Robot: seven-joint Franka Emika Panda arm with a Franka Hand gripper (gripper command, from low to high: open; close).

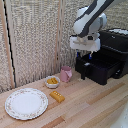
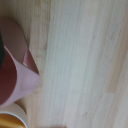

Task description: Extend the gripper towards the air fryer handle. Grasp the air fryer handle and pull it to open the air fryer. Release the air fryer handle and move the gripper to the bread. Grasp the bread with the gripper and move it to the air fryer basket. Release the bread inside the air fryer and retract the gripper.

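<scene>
The black air fryer [image 1: 114,42] stands at the exterior view's right with its basket [image 1: 102,67] pulled out. The air fryer handle [image 1: 83,70] juts from the drawer's front. My gripper [image 1: 88,54] hangs high above the table, touching nothing. It looks open, with nothing between its short dark fingers. The golden-yellow bread [image 1: 57,96] lies flat on the wooden table, well below the gripper and toward the exterior view's left. The wrist view shows no fingers, only table boards, a pink pitcher [image 2: 15,70] and a small white bowl.
A pink pitcher [image 1: 66,74] stands just beside the open drawer. A small white bowl [image 1: 52,82] with orange bits sits next to it, and shows too in the wrist view as the bowl [image 2: 11,119]. A large patterned plate [image 1: 26,103] lies at front left. Woven screens close the back.
</scene>
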